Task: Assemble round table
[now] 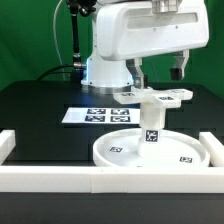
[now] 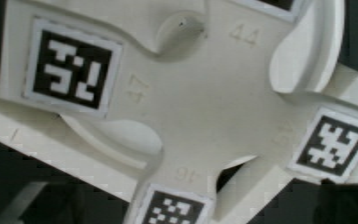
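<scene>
The large rimmed round disc [image 1: 125, 150] lies flat near the front rail. The short cylindrical leg [image 1: 151, 122] stands upright on it. The cross-shaped base [image 1: 157, 97] sits on top of the leg. My gripper [image 1: 158, 73] hangs just above the base, and its two dark fingers [image 1: 135, 72] are spread wide on either side, holding nothing. In the wrist view the cross-shaped base [image 2: 194, 100] fills the picture from close up, with three of its square tags [image 2: 73, 65] showing. My fingertips show blurred at the bottom corners there.
The marker board [image 1: 98, 115] lies on the black table behind the disc. The long white border rail [image 1: 110, 181] runs along the front, with raised ends at the exterior view's left [image 1: 8, 145] and right [image 1: 212, 146]. The arm's base [image 1: 100, 70] stands behind.
</scene>
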Motion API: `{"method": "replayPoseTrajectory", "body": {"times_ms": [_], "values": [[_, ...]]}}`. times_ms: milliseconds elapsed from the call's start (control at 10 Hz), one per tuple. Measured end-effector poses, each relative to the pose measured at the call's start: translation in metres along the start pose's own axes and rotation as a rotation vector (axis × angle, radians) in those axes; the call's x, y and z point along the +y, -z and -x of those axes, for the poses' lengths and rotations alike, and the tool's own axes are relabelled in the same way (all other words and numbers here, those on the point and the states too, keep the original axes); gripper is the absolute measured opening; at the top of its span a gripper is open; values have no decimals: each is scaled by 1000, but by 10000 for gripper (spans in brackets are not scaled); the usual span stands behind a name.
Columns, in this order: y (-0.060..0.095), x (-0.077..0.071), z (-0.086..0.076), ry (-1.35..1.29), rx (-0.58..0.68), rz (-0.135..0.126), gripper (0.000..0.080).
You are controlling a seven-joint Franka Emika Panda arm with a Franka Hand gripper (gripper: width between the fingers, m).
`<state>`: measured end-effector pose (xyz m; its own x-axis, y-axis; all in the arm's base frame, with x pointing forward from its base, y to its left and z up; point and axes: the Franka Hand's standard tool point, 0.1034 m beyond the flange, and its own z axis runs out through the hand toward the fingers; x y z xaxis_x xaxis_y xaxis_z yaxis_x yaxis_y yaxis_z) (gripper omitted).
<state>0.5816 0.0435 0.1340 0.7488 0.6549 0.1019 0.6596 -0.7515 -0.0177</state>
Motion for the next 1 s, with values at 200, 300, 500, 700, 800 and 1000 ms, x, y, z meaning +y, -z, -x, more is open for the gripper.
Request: {"method": "replayPoseTrajectory", "body": {"times_ms": [200, 300, 500, 700, 800, 1000], "values": [[-2, -1, 0, 218, -7, 25, 648], [-5, -2, 3, 261, -10, 27, 648], [-9, -3, 8, 350, -16, 25, 648], [-13, -1, 13, 352, -22, 20, 648], [-13, -1, 14, 349, -23, 19, 648], [-18, -1, 16, 348, -29, 14, 648]]}}
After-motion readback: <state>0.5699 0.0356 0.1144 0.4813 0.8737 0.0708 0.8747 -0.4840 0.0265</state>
